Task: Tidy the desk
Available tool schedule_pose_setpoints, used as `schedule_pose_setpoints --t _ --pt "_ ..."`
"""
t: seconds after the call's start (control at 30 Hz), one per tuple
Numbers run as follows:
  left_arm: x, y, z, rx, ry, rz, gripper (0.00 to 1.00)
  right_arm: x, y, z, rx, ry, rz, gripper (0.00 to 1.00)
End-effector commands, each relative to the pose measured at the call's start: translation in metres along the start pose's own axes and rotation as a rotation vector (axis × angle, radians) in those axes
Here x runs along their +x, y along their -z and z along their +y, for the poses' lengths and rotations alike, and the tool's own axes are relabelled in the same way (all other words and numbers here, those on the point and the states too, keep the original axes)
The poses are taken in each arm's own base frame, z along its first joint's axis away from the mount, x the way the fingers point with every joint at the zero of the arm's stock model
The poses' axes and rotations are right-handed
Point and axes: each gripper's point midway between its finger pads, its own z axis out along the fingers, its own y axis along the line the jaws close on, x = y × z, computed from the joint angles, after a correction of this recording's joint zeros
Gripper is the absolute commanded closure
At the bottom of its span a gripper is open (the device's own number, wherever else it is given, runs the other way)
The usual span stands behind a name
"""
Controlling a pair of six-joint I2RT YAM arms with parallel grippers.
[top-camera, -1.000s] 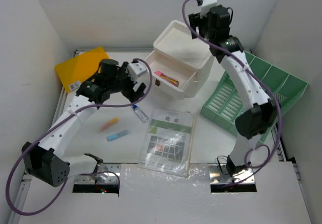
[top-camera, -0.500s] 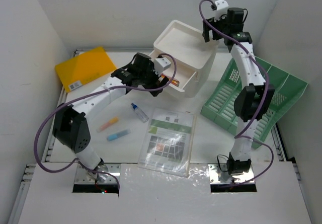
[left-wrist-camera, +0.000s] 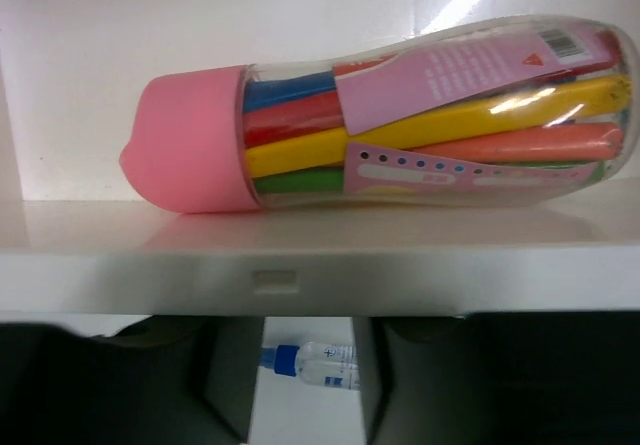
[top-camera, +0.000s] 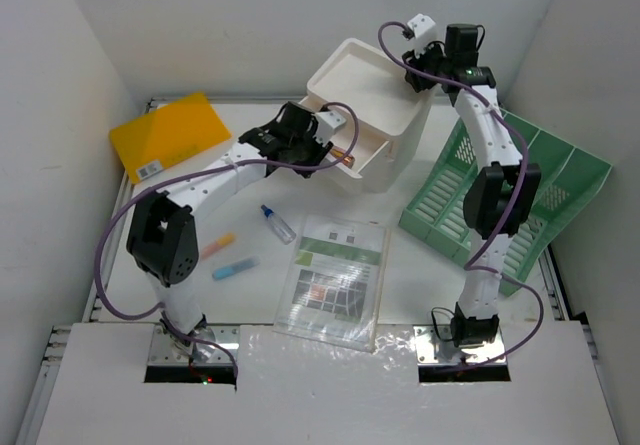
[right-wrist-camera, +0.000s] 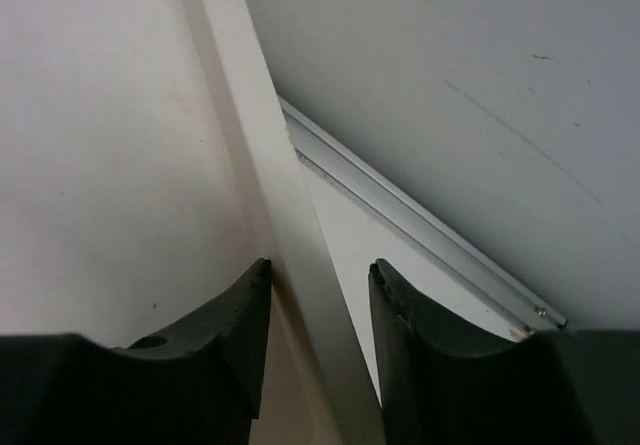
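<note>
Across the whole floor of the top view, the desk (top-camera: 410, 275) is lying under every item listed here. Item, far centre: a white drawer box (top-camera: 372, 70) is standing with one drawer (top-camera: 352, 157) pulled out; a marker case (left-wrist-camera: 390, 115), pink-capped, is lying on its side inside. Item, left gripper (top-camera: 333, 148): it is sitting at the drawer's front edge, its jaws showing a narrow gap with nothing between them and their tips hidden beneath the front panel. Item, right gripper (right-wrist-camera: 320, 265): its jaws are straddling the box's top rim at the far corner, narrowly set; whether they are pinching the rim cannot be told. Loose stock: a small bottle (top-camera: 278, 223), an orange marker (top-camera: 216, 246), a blue marker (top-camera: 233, 268) and a sleeved leaflet (top-camera: 335, 280) are lying in front of the box; a yellow folder (top-camera: 172, 137) is lying far left, a green tray (top-camera: 520, 180) far right. Handling note, as judgement: the drawer is probably being pushed shut. A good push is going straight along the slide, low on the panel, with the right arm bracing the box against skidding; the case is lying right against the front wall, but jamming seems unlikely.
</note>
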Motion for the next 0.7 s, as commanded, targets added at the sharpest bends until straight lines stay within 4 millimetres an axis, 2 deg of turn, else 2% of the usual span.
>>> schedule_pose_setpoints --t 0.0,0.03,0.17,0.3,0.33,0.47,0.67 --pt "-0.055 0.006 -0.006 0.029 -0.042 -0.169 0.69 0.014 -0.001 0.025 -0.117 0.037 0.026 0.62" --pt "-0.062 0.007 -0.007 0.033 -0.043 -0.183 0.74 0.015 -0.002 0.029 -0.139 0.045 0.018 0.66" --pt "-0.08 0.011 -0.007 0.045 -0.047 -0.22 0.81 0.012 -0.003 0.036 -0.184 0.059 -0.007 0.69" --pt "-0.102 0.01 -0.013 0.08 -0.062 -0.258 0.98 0.007 -0.002 0.043 -0.231 0.097 -0.04 0.79" --pt "-0.106 0.01 -0.017 0.094 -0.073 -0.269 1.0 0.006 -0.001 0.045 -0.242 0.101 -0.047 0.8" --pt "-0.125 0.003 -0.018 0.095 -0.092 -0.309 1.0 0.003 -0.001 0.053 -0.284 0.115 -0.073 0.82" --pt "-0.149 -0.029 -0.009 0.064 -0.075 -0.345 1.0 0.011 0.0 0.059 -0.31 0.131 -0.063 0.85"
